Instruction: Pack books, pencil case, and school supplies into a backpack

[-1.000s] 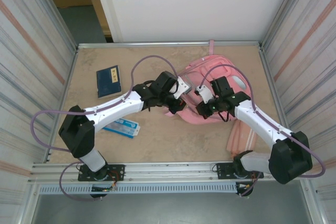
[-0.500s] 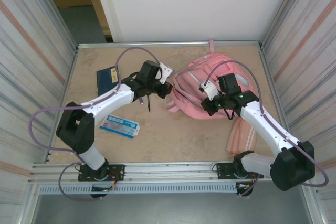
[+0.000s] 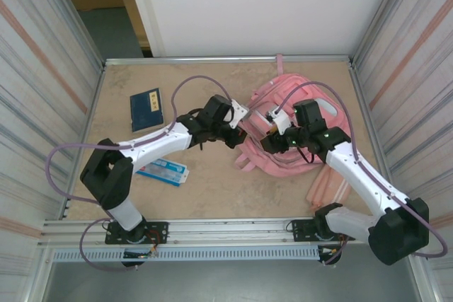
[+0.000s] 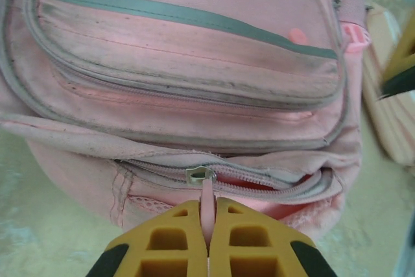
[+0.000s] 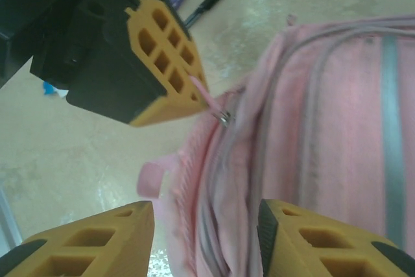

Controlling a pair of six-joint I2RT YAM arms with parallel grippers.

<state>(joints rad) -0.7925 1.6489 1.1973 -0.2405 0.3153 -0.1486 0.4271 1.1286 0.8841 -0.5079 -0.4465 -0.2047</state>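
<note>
Here the left gripper (image 4: 207, 212) is closed tightly on the pink zipper pull (image 4: 206, 192) of the backpack (image 4: 194, 50); the right gripper (image 5: 206, 225) stands open, holding nothing.

No lettering is legible here: the pale mark on the dark navy book (image 3: 146, 108), far left, and the coloured print on the light blue pencil case (image 3: 164, 171), near left, are too small to read.

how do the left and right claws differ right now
The left claw is shut, pinching the pink zipper pull; the right claw is open and holds nothing. The left claw sits at the edge of the backpack, while the right claw hovers over its pink fabric. Both have yellow pads.
</note>
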